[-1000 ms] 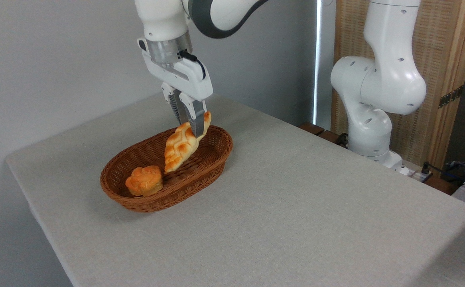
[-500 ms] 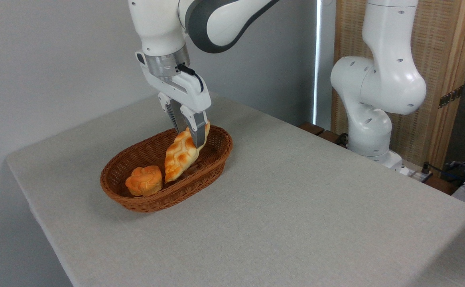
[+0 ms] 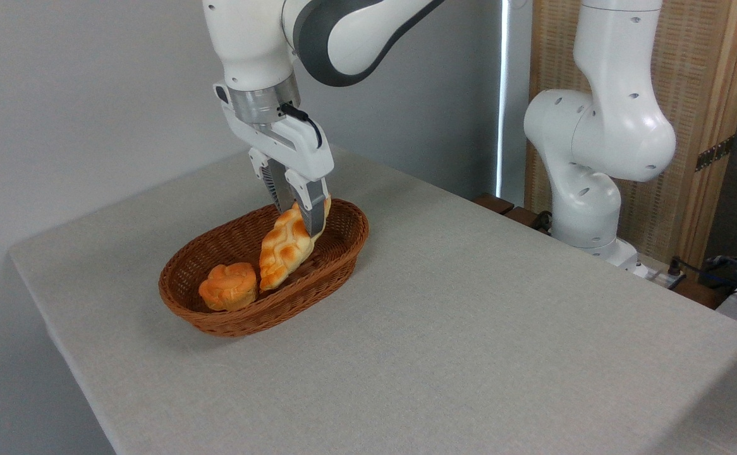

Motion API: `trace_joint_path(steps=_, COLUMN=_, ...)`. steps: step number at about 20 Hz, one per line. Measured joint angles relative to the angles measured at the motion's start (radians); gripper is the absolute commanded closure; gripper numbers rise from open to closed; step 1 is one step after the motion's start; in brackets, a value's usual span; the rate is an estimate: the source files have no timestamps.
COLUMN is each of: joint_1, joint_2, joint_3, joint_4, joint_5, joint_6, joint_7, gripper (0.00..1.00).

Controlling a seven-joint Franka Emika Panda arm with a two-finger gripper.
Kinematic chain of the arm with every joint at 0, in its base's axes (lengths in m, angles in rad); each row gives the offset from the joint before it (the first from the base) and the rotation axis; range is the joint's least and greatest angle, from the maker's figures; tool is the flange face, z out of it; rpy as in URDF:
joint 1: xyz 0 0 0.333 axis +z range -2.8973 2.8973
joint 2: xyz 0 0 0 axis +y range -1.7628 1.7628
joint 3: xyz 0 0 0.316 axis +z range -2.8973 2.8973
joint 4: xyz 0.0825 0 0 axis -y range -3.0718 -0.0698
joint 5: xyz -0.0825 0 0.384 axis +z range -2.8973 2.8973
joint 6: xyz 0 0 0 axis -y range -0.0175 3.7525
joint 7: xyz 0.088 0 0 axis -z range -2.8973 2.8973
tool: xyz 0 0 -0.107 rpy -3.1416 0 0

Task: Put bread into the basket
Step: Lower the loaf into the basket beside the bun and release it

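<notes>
I see the bread [image 3: 285, 248] tilted steeply inside the basket [image 3: 217, 316], low tip near the bun [image 3: 228, 286], with the gripper [image 3: 302, 218] opening around its upper end. As I release here, I judge it may topple onto the bun or lean over the rim

This looks like a robotics lab dressed up a little, not anyone's home. A white industrial robot arm [image 3: 596, 126] is bolted beside the desk [image 3: 469, 328], its base ringed with cables and a plug block [image 3: 665, 273] at the right edge. The desk itself is draped in plain grey cloth with nothing domestic on it except a wicker basket [image 3: 343, 253] of shiny, plastic-looking pastries. The walls [image 3: 90, 95] are bare and grey, a narrow strip of daylight shows at a gap, and a folding wooden screen [image 3: 710, 95] with woven panels closes off the back corner.
</notes>
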State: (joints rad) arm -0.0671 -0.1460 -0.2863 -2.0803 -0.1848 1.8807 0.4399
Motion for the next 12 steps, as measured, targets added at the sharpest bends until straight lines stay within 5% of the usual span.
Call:
trace_joint_path(steps=6, joint_1=0.002, joint_2=0.000, joint_3=0.000, joint_4=0.000, joint_5=0.000, joint_6=0.000, joint_7=0.000, gripper=0.11)
trace_joint_path(steps=8, joint_1=0.003, joint_2=0.000, joint_3=0.000, joint_4=0.000, joint_5=0.000, joint_6=0.000, joint_7=0.000, gripper=0.00)
trace_joint_path(steps=12, joint_1=0.004, joint_2=0.000, joint_3=0.000, joint_4=0.000, joint_5=0.000, joint_6=0.000, joint_7=0.000, gripper=0.00)
